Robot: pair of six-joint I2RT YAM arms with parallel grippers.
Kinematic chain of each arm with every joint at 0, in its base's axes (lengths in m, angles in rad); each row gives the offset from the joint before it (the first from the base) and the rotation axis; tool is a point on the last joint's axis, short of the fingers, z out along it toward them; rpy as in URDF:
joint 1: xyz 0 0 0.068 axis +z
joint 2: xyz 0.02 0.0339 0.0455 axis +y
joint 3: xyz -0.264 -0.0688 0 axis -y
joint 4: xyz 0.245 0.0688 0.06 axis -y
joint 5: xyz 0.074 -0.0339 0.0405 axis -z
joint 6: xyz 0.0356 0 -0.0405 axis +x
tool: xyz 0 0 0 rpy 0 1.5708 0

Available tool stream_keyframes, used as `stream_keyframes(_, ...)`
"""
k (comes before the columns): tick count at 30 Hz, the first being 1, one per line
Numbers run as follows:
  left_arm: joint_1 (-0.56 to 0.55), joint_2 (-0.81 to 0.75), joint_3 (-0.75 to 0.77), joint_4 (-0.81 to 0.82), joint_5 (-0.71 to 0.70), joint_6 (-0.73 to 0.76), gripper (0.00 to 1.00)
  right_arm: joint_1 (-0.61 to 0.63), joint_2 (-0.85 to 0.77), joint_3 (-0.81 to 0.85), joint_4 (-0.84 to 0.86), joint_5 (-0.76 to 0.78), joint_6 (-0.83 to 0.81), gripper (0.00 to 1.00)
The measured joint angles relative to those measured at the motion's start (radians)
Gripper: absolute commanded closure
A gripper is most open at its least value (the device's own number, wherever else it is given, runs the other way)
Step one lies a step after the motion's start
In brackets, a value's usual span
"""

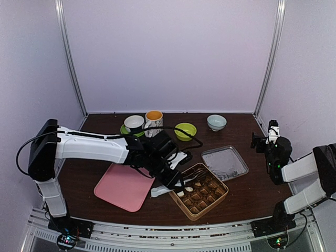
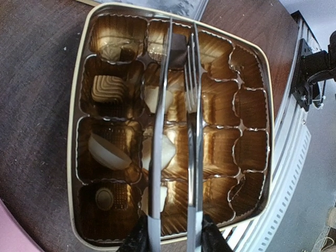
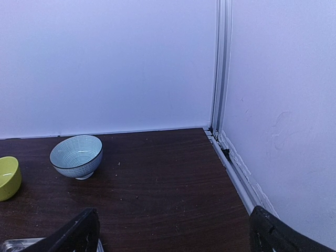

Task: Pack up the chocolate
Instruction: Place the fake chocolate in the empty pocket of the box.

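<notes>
On the dark wooden bench (image 1: pixel 252 195) a flat pink tray (image 1: pixel 123 186) lies just left of the square gold tin (image 2: pixel 73 157), and a shallow silver metal tray (image 1: pixel 224 161) lies just behind it. Along the back stand a white cup (image 1: pixel 134 123) on a green saucer (image 1: pixel 125 130), a mug with an orange inside (image 1: pixel 154 119), a yellow-green bowl (image 1: pixel 185 130) and a pale blue bowl (image 1: pixel 216 122).

The chocolate (image 2: pixel 107 151) sits in the tin's gold-lined cells, mostly on one side. Cream, white and dark pieces each lie in their own cell, and the white oval one lies slantwise.

The long metal tongs (image 2: pixel 156 157) stretch lengthwise over the tin's middle cells, hiding parts of them. A dark shape shows between their tips, but whether it is gripped cannot be told.

The left hand (image 2: pixel 176 239) is closed partway, clamped on the tongs' rear end. The right hand (image 3: pixel 178 236) hangs spread wide, holding nothing, well apart from the tin.
</notes>
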Motion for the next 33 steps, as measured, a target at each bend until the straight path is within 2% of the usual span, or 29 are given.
stream_keyframes(9, 0.000, 0.020, 0.028, 0.001, 0.008, 0.003, 0.70, 0.000, 0.000, 0.000, 0.000, 0.000, 0.000, 0.00)
stream_keyframes(20, 0.000, 0.030, 0.048, 0.003, 0.003, 0.007, 0.52, 0.000, 0.000, 0.000, 0.000, 0.000, 0.000, 0.00)
stream_keyframes(28, 0.000, 0.020, 0.048, -0.008, -0.042, 0.006, 0.48, 0.000, 0.000, 0.000, 0.000, 0.000, 0.000, 0.00)
stream_keyframes(33, 0.000, -0.058, 0.016, -0.034, -0.092, 0.002, 0.47, 0.000, 0.000, 0.000, 0.000, 0.000, 0.000, 0.00)
